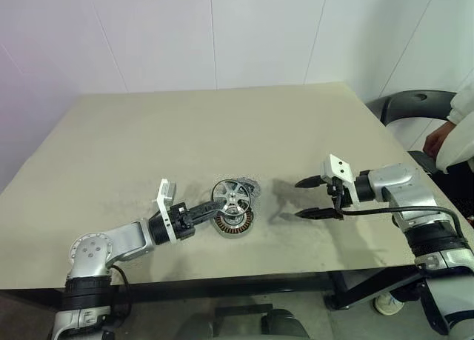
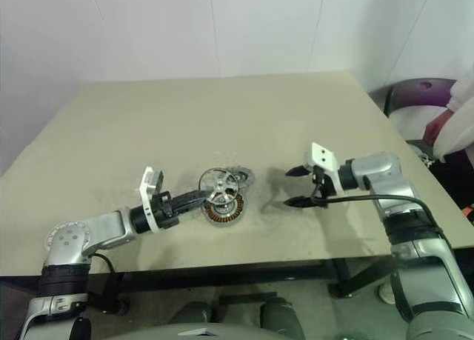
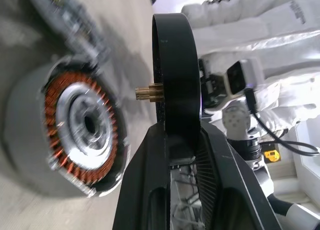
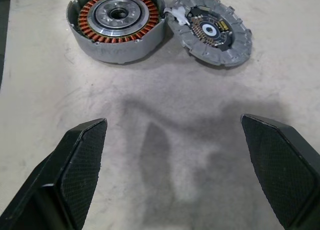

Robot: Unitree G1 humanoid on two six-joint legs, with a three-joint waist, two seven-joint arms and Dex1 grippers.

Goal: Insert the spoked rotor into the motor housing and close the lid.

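While your left tool point(image 1: 212, 207) clenches the spoked rotor point(image 1: 234, 195) by its rim at lower centre, just above the motor housing point(image 1: 232, 222), keep it level and centre its brass hub over the silver core before lowering. Your right tool point(image 1: 314, 198), released and empty, waits at right. Grey lid point(image 4: 210, 28) lies touching the housing on the beige worktop point(image 1: 222, 125); white walls behind.
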